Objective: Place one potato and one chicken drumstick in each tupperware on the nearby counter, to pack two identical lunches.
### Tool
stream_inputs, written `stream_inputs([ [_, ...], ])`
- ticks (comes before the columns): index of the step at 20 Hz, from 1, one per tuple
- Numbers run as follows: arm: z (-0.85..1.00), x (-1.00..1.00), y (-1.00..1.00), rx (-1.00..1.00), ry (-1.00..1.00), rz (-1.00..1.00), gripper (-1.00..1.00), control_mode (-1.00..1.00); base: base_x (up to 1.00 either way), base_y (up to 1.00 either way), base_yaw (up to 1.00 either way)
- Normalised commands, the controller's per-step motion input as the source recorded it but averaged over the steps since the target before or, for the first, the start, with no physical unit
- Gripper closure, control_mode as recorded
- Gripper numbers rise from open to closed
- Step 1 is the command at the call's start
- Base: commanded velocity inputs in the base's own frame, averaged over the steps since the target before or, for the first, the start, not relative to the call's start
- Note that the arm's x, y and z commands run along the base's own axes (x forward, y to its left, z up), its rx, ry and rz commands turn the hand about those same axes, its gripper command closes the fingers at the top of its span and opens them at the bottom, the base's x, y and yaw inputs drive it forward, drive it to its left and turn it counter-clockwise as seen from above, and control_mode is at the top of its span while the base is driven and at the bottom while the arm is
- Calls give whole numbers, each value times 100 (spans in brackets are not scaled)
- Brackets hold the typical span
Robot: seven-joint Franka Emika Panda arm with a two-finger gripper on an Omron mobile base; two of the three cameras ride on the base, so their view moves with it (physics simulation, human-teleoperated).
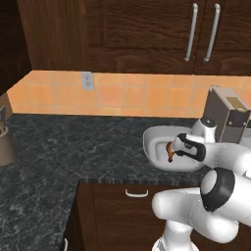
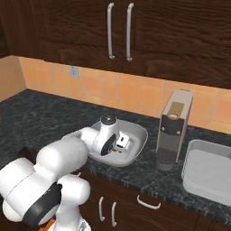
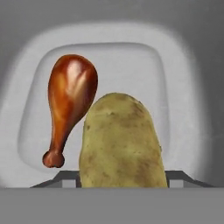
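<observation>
In the hand view a brown potato (image 3: 122,144) stands between my fingertips, and my gripper (image 3: 122,180) is shut on it. Behind it a glossy chicken drumstick (image 3: 70,103) lies on the floor of the wide rounded tupperware (image 3: 183,87). From the base views my gripper (image 2: 122,144) hangs over that basin (image 2: 140,135), which sits on the black counter (image 2: 45,117). The drumstick (image 1: 170,153) shows inside the basin (image 1: 154,135) beside my hand. The rectangular tupperware (image 2: 190,168) sits empty at the far right.
A silver appliance (image 2: 173,128) stands between the two containers, close to the basin's right side (image 1: 228,115). A brown utensil holder (image 1: 5,144) sits at the counter's left. Wall cabinets with long handles (image 2: 119,31) hang above. Dark drawers run below the counter edge.
</observation>
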Motion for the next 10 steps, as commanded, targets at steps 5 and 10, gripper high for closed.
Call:
stream_inputs([
  [5, -15, 32, 0, 0, -10, 0, -100, -100, 0, 0, 0],
  [10, 0, 12, 0, 0, -15, 0, -100, -100, 0, 0, 0],
])
